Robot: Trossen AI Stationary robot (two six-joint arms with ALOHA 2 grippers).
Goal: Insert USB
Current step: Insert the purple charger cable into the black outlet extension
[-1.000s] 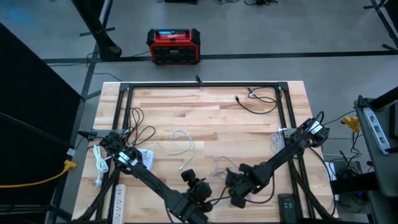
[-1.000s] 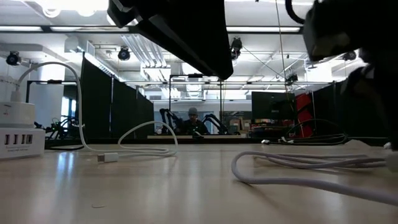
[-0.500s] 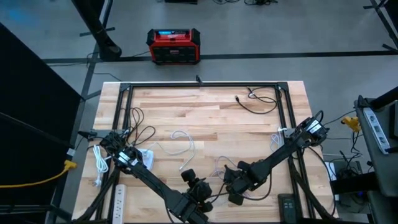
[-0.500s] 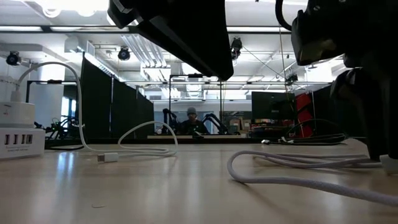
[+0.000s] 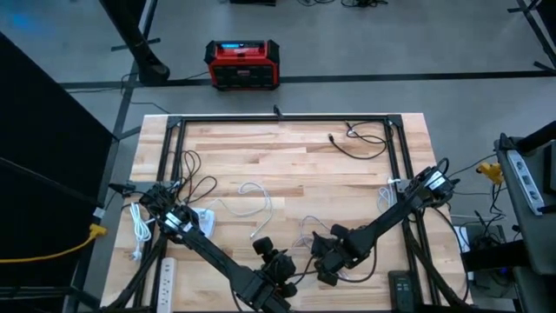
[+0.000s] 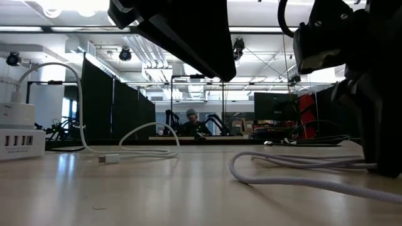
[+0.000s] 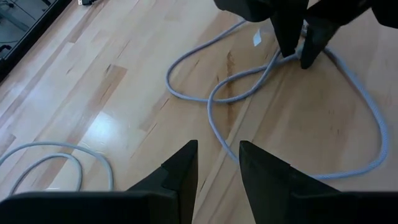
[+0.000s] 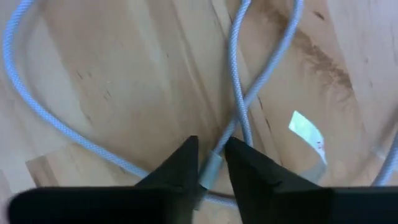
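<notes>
Right wrist view: the right hand (image 8: 209, 167) is down on the worktop (image 8: 124, 93), fingers closing about the grey USB cable's plug (image 8: 209, 169), its length running between them; left hand (image 7: 217, 163) waits nearby, slightly parted.

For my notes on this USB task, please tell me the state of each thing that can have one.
Right gripper: down at the table, closing on the grey cable's plug.
Grey cable: looped loose on the table, not plugged in.
Left gripper: open, empty, above the table.
White charger hub: standing on the table, front ports free.
</notes>
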